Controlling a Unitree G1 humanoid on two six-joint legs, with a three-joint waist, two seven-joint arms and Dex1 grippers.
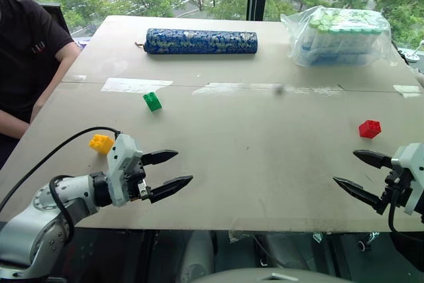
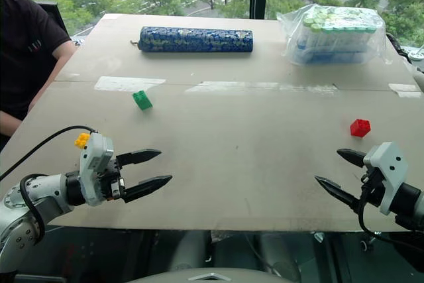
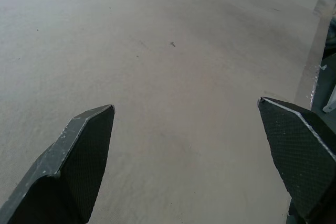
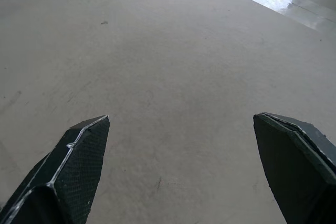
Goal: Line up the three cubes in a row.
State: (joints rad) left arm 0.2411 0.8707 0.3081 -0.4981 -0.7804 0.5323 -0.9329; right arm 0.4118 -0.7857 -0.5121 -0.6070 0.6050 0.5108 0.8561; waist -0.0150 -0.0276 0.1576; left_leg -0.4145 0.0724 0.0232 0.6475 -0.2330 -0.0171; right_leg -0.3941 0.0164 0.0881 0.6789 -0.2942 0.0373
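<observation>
Table (image 1: 265,164): three cubes scattered, none in a row yet. Green (image 1: 152,101) mid-left, just below the tape strip (image 1: 136,85). Yellow (image 1: 101,143) near L edge, just behind the L wrist. Red (image 1: 370,128) far R, just beyond R gripper. All well apart; task looks unstarted.

L gripper (image 1: 172,169): jaws spread, nothing in them, hovering over bare board, aimed inward. R gripper (image 1: 358,171): likewise spread and empty, aimed inward, tips short of red.

Clutter at far edge: blue roll (image 1: 201,41), bag of bottles (image 1: 341,36). Person seated at L side, arm (image 1: 40,84) near table edge.

Step in hand, as I judge it: pick first cube. Advice:
- Use green as anchor; it sits nearest centre. Bring the other two to it, along the tape line as a guide.
- R takes red: short reach fwd, turn wrist so jaws straddle flat sides, not corners. Red sits skewed, so match its yaw first.
- L takes yellow: it's behind the wrist, so pull arm back before descending; risk of knocking it off the edge.
- Cubes small, light: come down straight, close gently, lift clear before moving.
- Keep L arm away from person.
</observation>
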